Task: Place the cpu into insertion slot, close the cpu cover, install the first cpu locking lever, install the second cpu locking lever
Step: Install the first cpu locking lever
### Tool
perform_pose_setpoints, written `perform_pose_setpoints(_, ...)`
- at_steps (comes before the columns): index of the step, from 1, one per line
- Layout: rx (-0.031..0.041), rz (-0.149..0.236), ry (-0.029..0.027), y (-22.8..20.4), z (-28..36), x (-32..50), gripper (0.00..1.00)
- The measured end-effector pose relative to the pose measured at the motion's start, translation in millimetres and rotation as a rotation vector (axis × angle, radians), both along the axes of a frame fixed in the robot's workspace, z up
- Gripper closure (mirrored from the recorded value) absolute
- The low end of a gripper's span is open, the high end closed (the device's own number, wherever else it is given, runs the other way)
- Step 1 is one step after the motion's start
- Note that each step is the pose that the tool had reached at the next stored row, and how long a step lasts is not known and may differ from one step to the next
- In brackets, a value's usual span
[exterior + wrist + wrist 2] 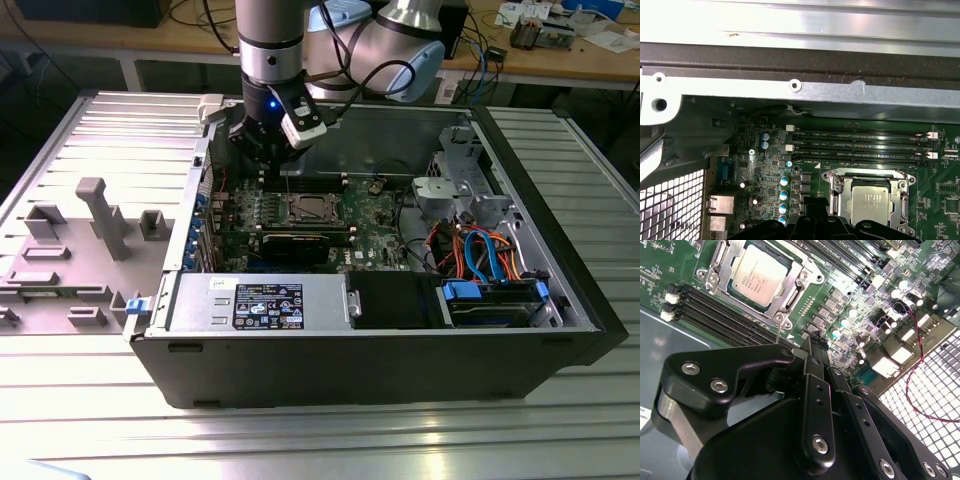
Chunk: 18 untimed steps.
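The end effector [272, 160] is hanging inside the open computer case [350, 372], which is resting on the slatted metal worktop [300, 445]. It is hovering just beside the insertion slot [292, 211], over the long memory slots [725, 315]. In the second wrist view its fingers [812, 357] are looking pressed together. A thin locking lever [778, 334] is standing up from the slot's corner and reaching them, but they are not pinching it. The cpu [759, 276] is sitting flat in the insertion slot, silver top facing up. The cpu cover [792, 292] is lying closed around it, framing the chip. In the exterior view the black graphics card [300, 243] is lying just in front of the slot.
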State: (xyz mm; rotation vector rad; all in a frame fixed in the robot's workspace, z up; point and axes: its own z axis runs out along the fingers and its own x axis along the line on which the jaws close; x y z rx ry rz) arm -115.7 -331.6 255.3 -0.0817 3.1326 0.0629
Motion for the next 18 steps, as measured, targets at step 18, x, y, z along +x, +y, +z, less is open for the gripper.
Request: perform_pose_setpoints(18,0.0000,0.004,0.0000,13.0,0.0,4.7,0.89)
